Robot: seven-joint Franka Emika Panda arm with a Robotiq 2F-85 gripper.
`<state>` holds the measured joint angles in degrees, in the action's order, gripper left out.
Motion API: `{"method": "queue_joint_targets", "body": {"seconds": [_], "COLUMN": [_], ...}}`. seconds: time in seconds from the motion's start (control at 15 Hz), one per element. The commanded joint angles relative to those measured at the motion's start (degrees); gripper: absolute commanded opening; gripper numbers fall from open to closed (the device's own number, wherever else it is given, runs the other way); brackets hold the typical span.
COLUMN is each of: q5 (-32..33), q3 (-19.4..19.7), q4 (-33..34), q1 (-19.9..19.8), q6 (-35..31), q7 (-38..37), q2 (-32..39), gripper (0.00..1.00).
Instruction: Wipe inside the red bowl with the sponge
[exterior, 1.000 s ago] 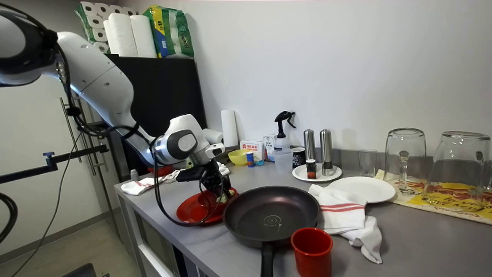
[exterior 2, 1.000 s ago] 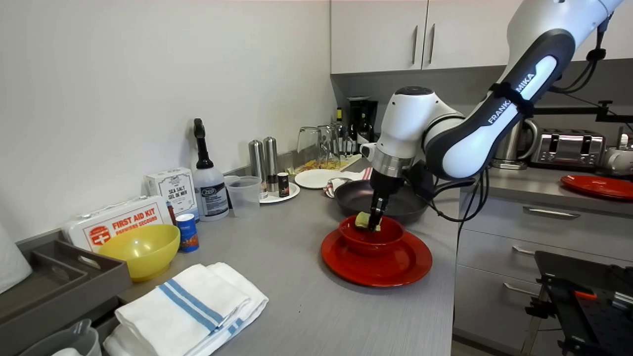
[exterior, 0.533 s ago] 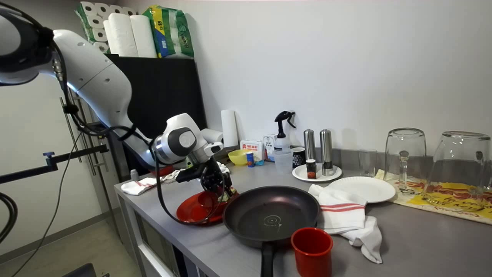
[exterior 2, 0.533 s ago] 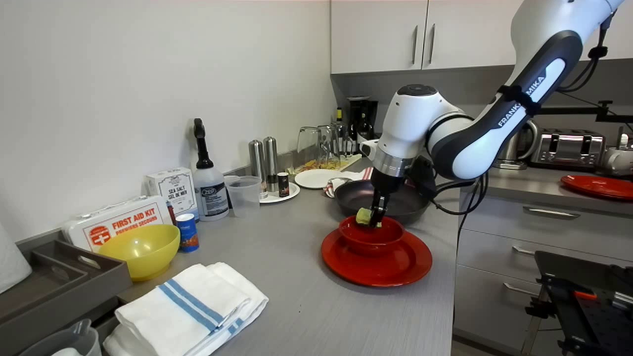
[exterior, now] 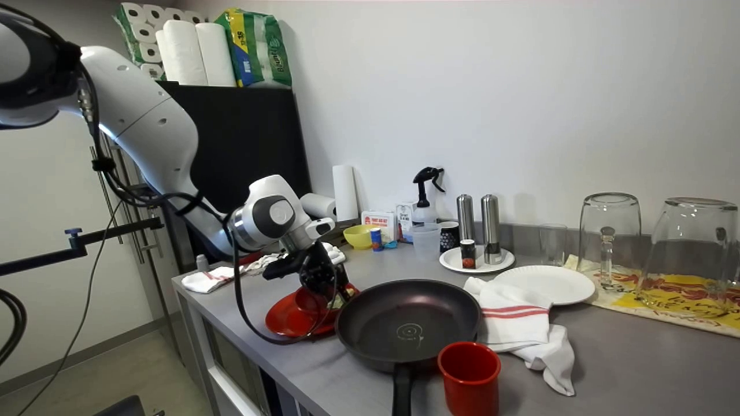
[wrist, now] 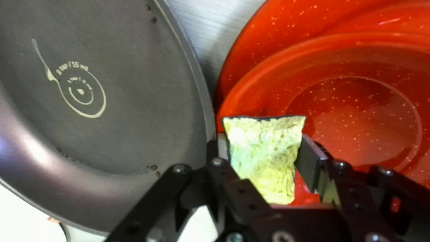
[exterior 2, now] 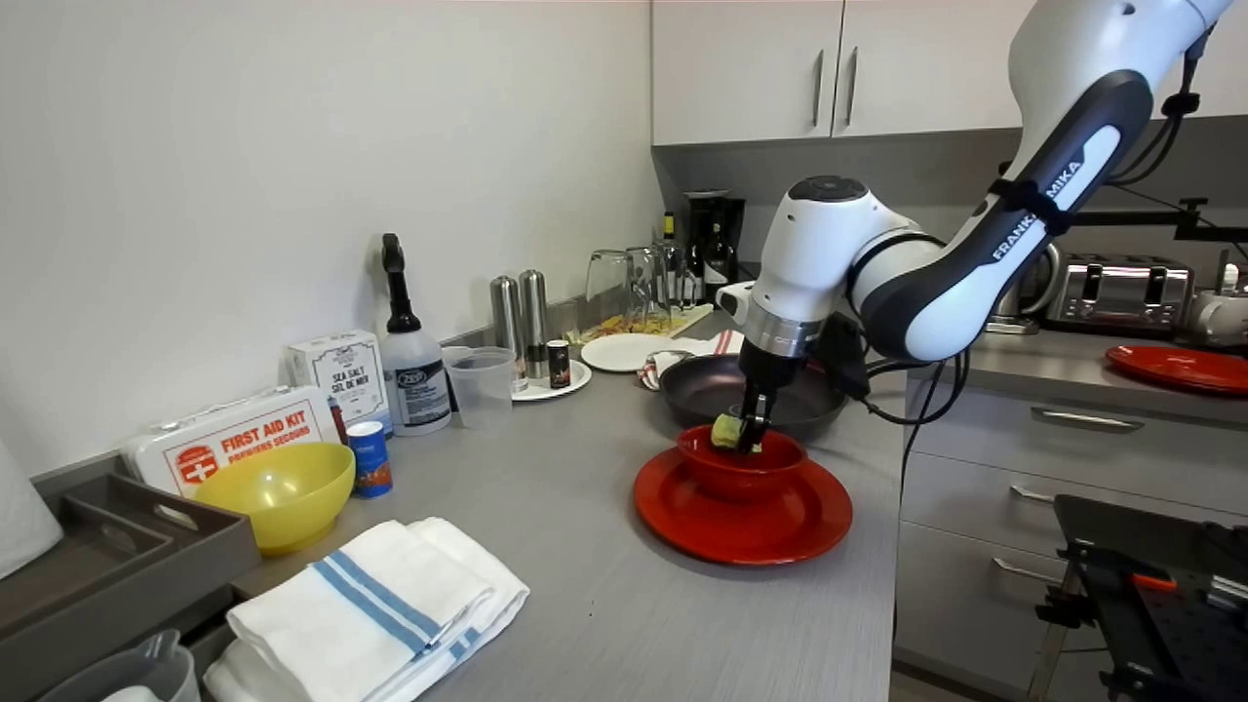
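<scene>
sponge (wrist: 265,158) in bowl (exterior 2: 736,482) | bowl on plate (exterior 2: 687,525) | pan (exterior: 404,312) beside plate

In your wrist view, the sponge (wrist: 265,159) at four o'clock looks rough and porous. At three you have the red bowl (wrist: 362,111), smooth, glossy and speckled, like the plate (wrist: 268,32) at one. The frying pan (wrist: 134,114) at nine is matt, with a sheen on its wall. From the bowl in an exterior view, shiny metal grinders (exterior 2: 534,320) stand at ten, cloth towels (exterior 2: 380,604) at eight.

White wall (exterior: 520,110), gray countertop (exterior 2: 604,604), pale upper cabinets (exterior 2: 746,73)
</scene>
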<state>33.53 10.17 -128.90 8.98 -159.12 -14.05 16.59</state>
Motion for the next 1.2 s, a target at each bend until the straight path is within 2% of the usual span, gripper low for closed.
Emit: {"method": "queue_joint_targets", "body": {"seconds": [0.0,0.67,1.13], "q5": [0.8,-4.7,-22.3], "q3": [0.0,-3.3,-11.9], "q4": [-0.7,-1.1,-0.7], "q1": [0.3,0.8,-0.4], "q6": [-0.4,-0.5,1.6], "q7": [-2.6,-4.1,0.9], "q2": [0.4,2.4,1.6], "gripper": [0.25,0.25,0.25]}}
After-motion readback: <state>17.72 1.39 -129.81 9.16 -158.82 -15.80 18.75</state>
